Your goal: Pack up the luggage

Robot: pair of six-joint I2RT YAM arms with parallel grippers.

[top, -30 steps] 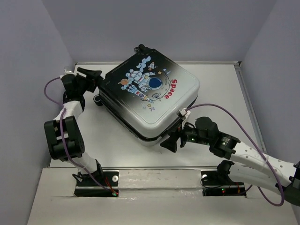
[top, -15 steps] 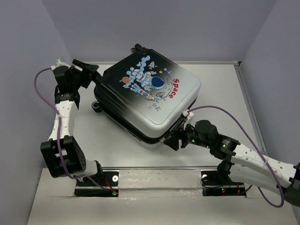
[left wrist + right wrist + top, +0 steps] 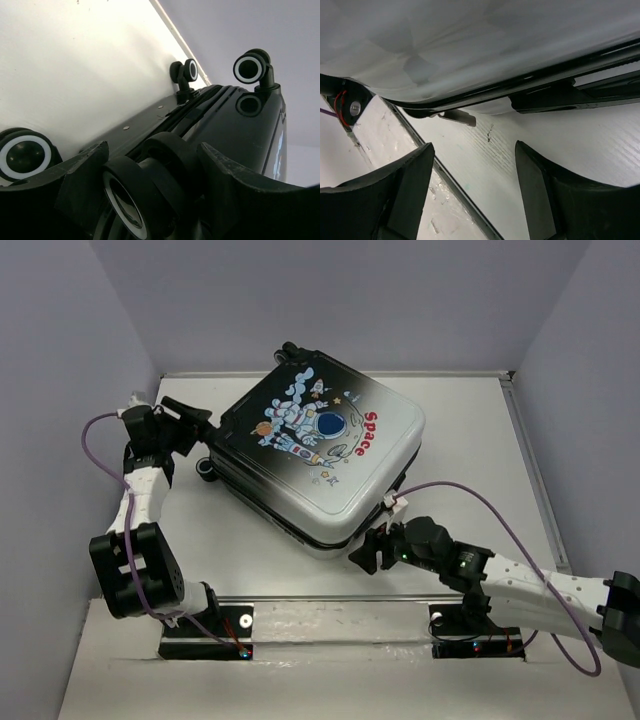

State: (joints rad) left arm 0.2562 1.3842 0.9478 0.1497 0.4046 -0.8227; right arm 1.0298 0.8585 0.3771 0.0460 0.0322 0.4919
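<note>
The luggage [image 3: 320,455] lies shut on the white table [image 3: 500,440], astronaut print up, dark end toward the left. My left gripper [image 3: 203,425] is at its left corner. In the left wrist view its fingers [image 3: 87,165] clamp a black double wheel [image 3: 135,195] of the luggage [image 3: 250,125] from both sides. My right gripper [image 3: 365,546] sits at the near white corner, open. In the right wrist view it [image 3: 473,147] holds nothing, with bare table [image 3: 570,150] between the fingers and the shell [image 3: 470,50] just above them.
Three more wheels show in the left wrist view [image 3: 247,67] [image 3: 185,72] [image 3: 25,157]. A zipper pull [image 3: 457,117] hangs under the shell's edge. A raised rim [image 3: 525,440] bounds the table on the right, and grey walls stand close on three sides. The arm bases sit on a front ledge [image 3: 330,630].
The left arm swung out and back with the wheel, and the luggage turned slightly, its dark end shifting left. The right gripper sank toward the table and its jaws narrowed a little.
</note>
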